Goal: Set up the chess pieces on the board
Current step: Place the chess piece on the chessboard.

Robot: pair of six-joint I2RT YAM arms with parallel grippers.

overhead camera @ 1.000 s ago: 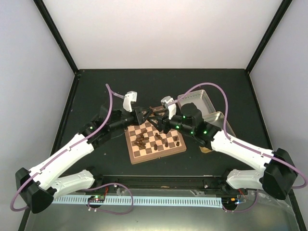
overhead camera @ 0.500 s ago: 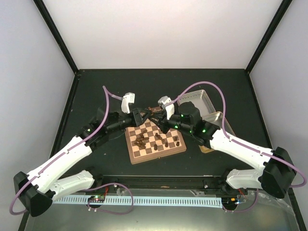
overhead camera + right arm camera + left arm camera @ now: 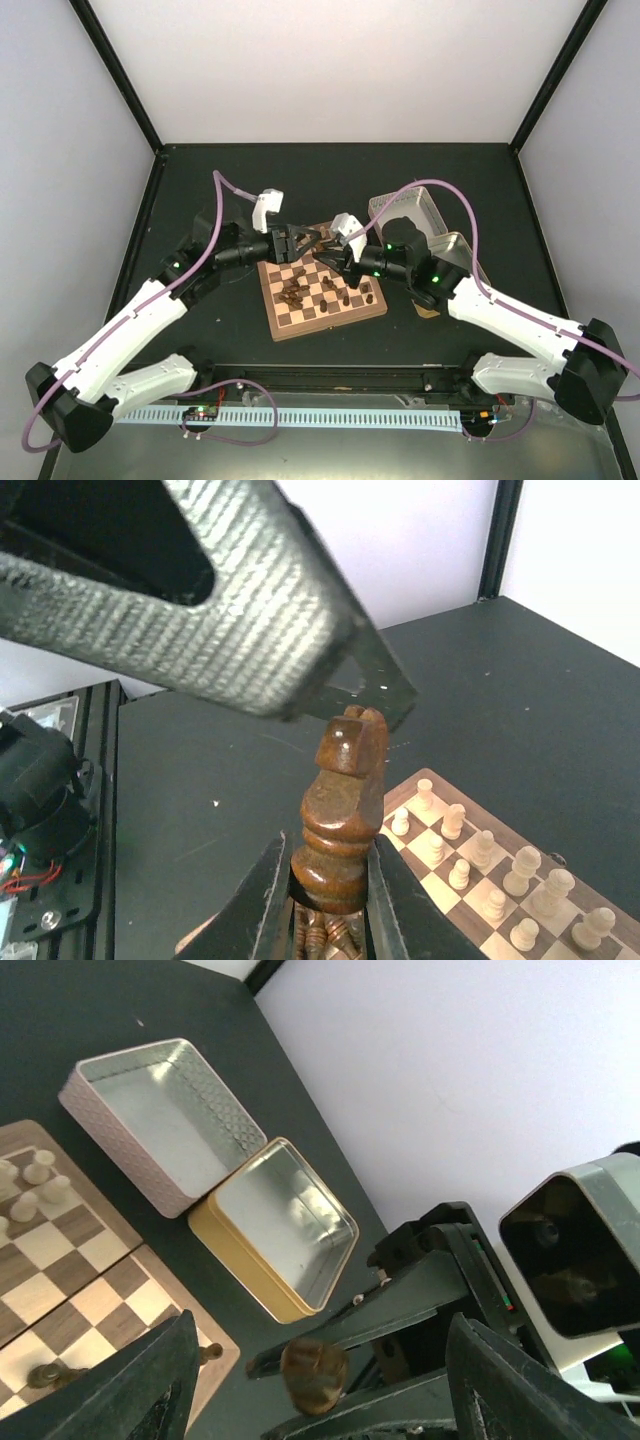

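Hanging upright over the far edge of the board point(image 3: 325, 324), the dark knight point(image 3: 340, 820) is clenched in your right pincer point(image 3: 330, 878), your left pincer point(image 3: 325, 1385) has just released it, so you can place it.
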